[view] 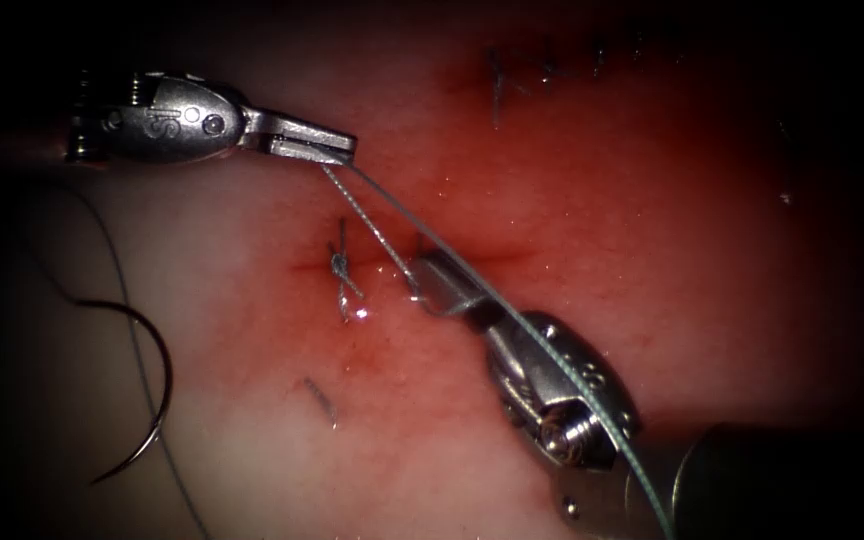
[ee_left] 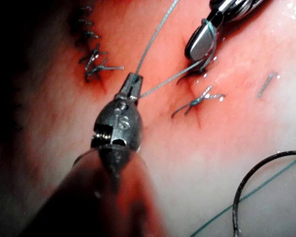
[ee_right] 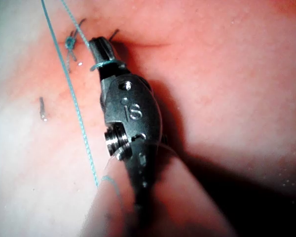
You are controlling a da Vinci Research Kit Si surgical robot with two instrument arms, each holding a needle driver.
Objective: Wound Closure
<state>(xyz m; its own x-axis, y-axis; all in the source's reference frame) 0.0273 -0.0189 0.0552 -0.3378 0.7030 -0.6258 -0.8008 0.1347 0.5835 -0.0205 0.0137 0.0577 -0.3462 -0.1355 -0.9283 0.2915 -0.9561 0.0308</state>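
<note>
A: The left claw (view: 337, 148) is clamped on the thread (view: 377, 235); the needle (view: 147, 385) lies free on the tissue (view: 652, 250), left of the cut (view: 497, 262).

B: The right claw (ee_right: 101, 49) is closed with thread looped round it (the right wrist view shows the wrap), holding nothing.

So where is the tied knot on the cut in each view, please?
Endoscope view: the tied knot sits on the cut, left of the right tool.
Left wrist view: the knot lies next to the right tool, beyond the left tool, which grips the thread.
Right wrist view: the knot lies beside the right tool's thread-wrapped tip.
Shared landmark: the loose cut end of thread nearby.
The needle lies free on the tissue, left of the cut.
</note>
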